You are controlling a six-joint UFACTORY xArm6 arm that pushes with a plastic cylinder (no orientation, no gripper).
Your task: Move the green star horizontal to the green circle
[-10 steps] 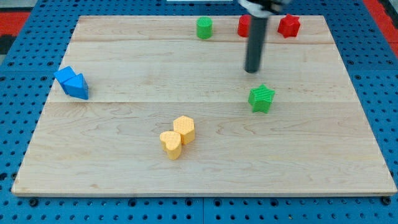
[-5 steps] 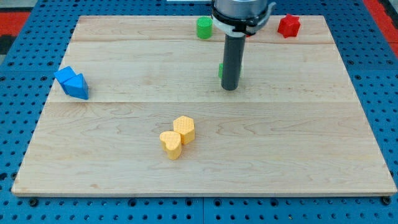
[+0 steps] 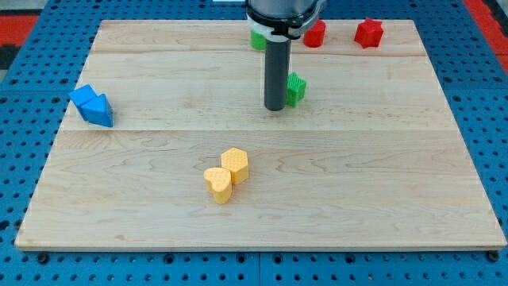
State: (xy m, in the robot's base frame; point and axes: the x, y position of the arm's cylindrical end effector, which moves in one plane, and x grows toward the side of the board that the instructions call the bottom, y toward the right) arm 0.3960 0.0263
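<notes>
My tip (image 3: 275,108), the lower end of the straight dark rod, sits on the pale wooden board (image 3: 381,199) a bit above board centre. No jaws on this rig, just the rod, so nothing to spread or pinch. The green star block (image 3: 295,88) is just beside the tip on the view's right, touching the rod or nearly so; can't tell which, since the rod hides the star's left part. The star is slightly higher in the view than the tip.

The green circle block (image 3: 257,37), a short cylinder, is near the view's top edge of the board, mostly hidden behind the arm's body, only its left/lower bit showing. It's up and to the left of the green star, w/ a clear gap between them, so the star is not level w/ it.

Right of the arm along the top edge: a red block (image 3: 315,34), shape unclear as partly covered, and further right a red star block (image 3: 368,32), the two apart.

Below the tip, well apart, two yellow blocks touch: a yellow hexagon block (image 3: 235,165) and a yellow heart-like block (image 3: 218,184) to its lower left.

Far left of the board, two blue blocks touch: a blue cube-like block (image 3: 82,98) and a blue triangle-like block (image 3: 100,111)

The board rests on a blue pegboard table (image 3: 24,159)
</notes>
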